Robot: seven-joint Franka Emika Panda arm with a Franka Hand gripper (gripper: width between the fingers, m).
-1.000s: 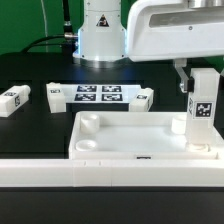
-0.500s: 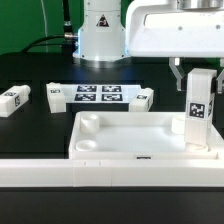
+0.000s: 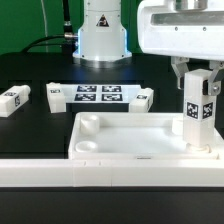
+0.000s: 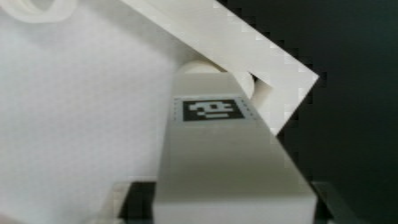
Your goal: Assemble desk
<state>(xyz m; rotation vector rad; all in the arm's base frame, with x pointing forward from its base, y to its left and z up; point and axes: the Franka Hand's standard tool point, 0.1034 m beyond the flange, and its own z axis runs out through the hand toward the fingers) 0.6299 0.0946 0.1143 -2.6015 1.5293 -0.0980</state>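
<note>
My gripper (image 3: 198, 76) is shut on a white square leg (image 3: 199, 112) and holds it upright with its foot at the tabletop's (image 3: 120, 119) corner on the exterior view's right. The leg shows black-and-white tags on two faces. In the wrist view the leg (image 4: 222, 150) runs down from between my dark fingers (image 4: 141, 200) to the tabletop's rimmed corner (image 4: 240, 55); the socket under it is partly hidden. Three more tagged legs lie behind the tabletop: one (image 3: 12, 100) at the far left of the exterior view, one (image 3: 55, 95) beside the marker board, one (image 3: 145, 98) at its other end.
The marker board (image 3: 98, 95) lies flat behind the tabletop, in front of the arm's white base (image 3: 100, 35). A long white bar (image 3: 100, 170) spans the foreground just in front of the tabletop. The table surface is black.
The held leg has turned about its own axis, so a second tagged face now shows. The gripper stayed shut on it.
</note>
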